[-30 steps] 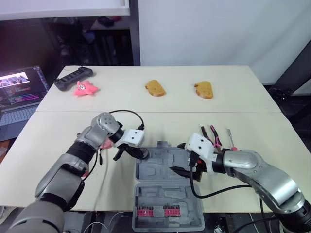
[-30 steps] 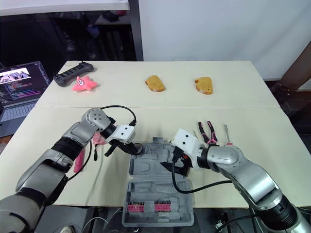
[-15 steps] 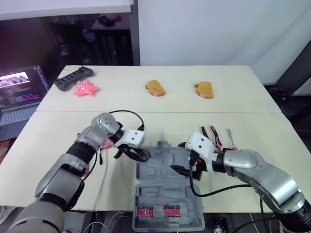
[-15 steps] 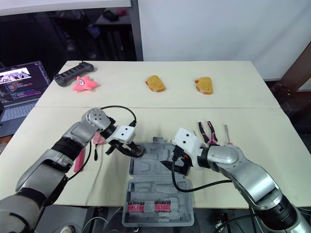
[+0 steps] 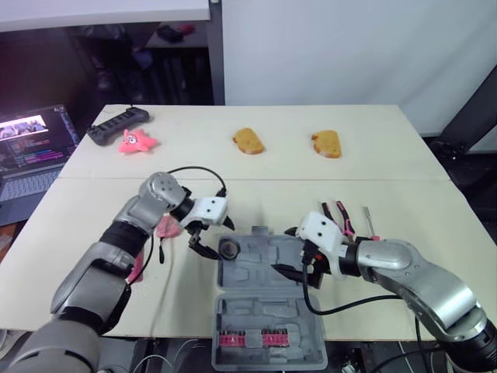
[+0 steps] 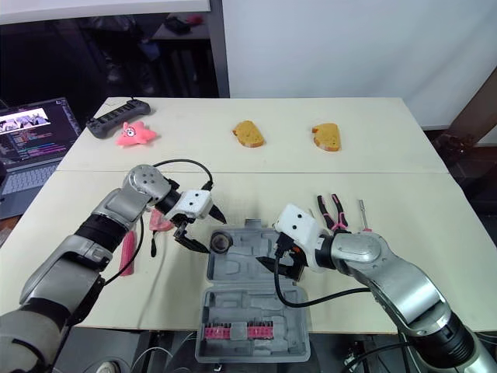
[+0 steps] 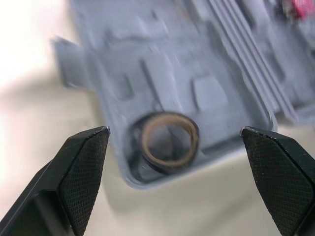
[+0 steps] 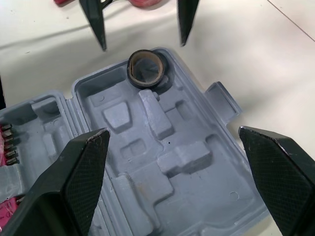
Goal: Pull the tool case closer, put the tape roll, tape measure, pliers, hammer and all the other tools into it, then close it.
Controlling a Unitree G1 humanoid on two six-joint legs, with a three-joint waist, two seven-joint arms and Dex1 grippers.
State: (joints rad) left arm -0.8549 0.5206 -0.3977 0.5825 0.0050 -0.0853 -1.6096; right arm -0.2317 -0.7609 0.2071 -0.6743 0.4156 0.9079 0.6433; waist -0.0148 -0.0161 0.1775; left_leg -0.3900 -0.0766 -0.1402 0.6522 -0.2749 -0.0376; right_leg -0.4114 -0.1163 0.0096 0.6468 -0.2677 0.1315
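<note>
One tape roll (image 5: 229,248) is in the tool case (image 5: 248,280), sitting loose in the far left corner of the far half. No pocket there looks moulded for it, so it could shift when the lid shuts. The case lies open at the desk (image 5: 388,163) front edge, between both arms, likely so either can reach it. One left pincer (image 6: 211,233) sits just beside that corner, wide open and holding nothing, its fingers apart from the roll, but it looks about to close on the roll. One right pincer (image 5: 293,270) hangs low over the case's right side, also open and empty; I can't tell if it touches the plastic, maybe it's there to steady the case. One row of pink bits (image 5: 248,339) sits in the near half. The pliers (image 5: 336,216) lie right of the case with black and pink handles; I can't tell if that's one pair or two. One slim pink-handled tool (image 5: 371,225) lies just beside them. Two pink items are left of the case, partly under the left arm: a roundish one (image 5: 165,228) and a long one (image 5: 142,264), kind unclear. At the far side are two bread pieces (image 5: 248,141), one pink star toy (image 5: 136,141) and one black controller (image 5: 116,124), none of them tools. Most of the packing remains, and closing is not yet due.
</note>
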